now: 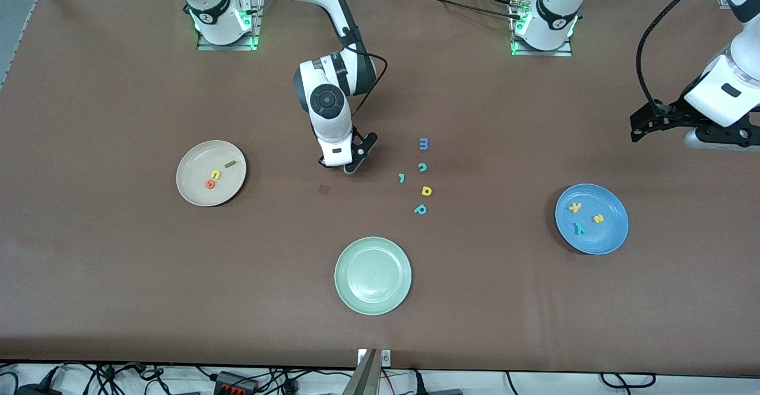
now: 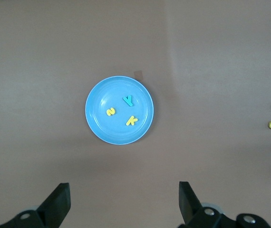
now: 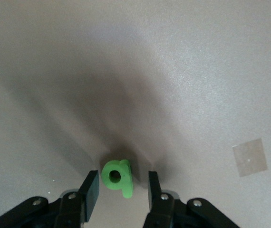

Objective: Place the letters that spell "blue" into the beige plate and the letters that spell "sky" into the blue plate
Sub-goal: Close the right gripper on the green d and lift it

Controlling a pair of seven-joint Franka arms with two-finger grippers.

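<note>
A green b lies flat on the table between the fingers of my right gripper, which is open with a small gap on each side of the letter. In the front view the right gripper is down at the table's middle and hides the b. The beige plate holds a dark green l, a yellow u and an orange e. On the blue plate lie a yellow k, a yellow s and a teal y. My left gripper waits wide open and empty above the table at the left arm's end.
A pale green plate sits near the front camera. Loose letters lie between the right gripper and the blue plate: blue m, teal c, a small teal piece, yellow d, teal p.
</note>
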